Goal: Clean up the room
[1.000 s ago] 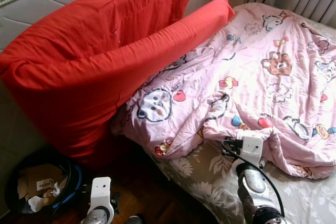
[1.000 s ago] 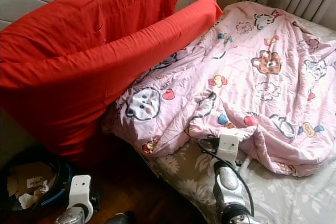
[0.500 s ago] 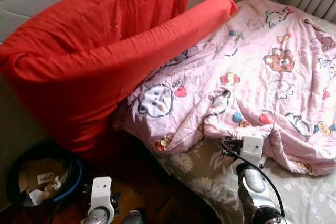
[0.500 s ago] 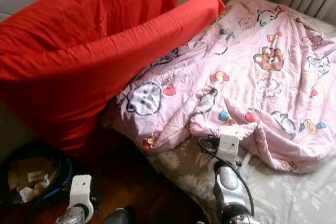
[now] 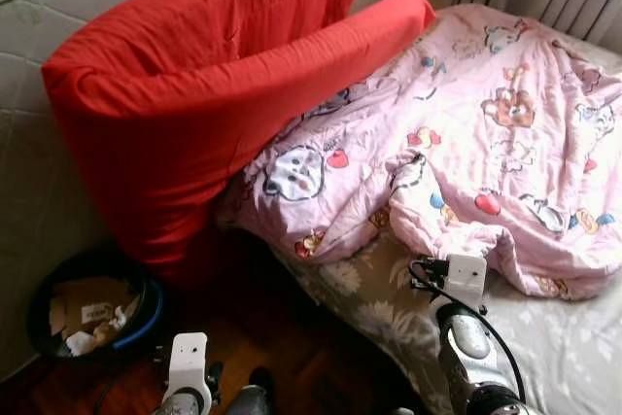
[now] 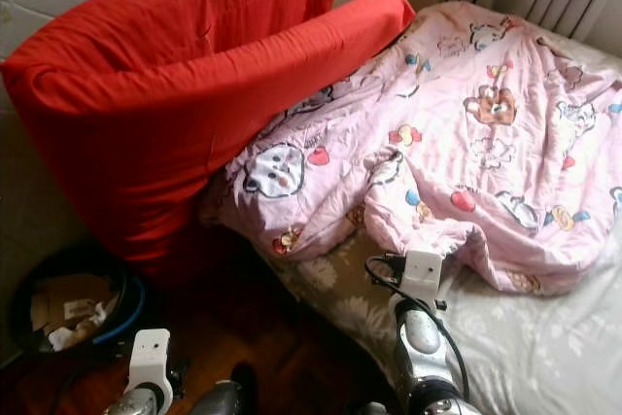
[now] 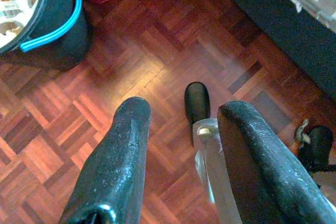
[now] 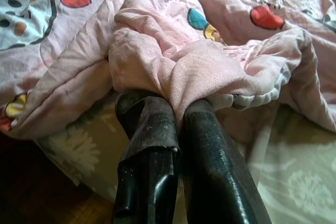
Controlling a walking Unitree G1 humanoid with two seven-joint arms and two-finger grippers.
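Soft, even daylight fills the head views, brightest on the pink quilt [image 5: 486, 133] and the folded red mattress [image 5: 204, 94], whose colour is saturated nearly to flatness, while the gap below them and the bin [image 5: 92, 303] lie in deep shadow. The head views are fairly sharp, softening slightly toward the edges. In the left wrist view a pale sheen glares on the parquet floor [image 7: 152, 72], and the black fingers [image 7: 118, 161] are blurred close to the lens.
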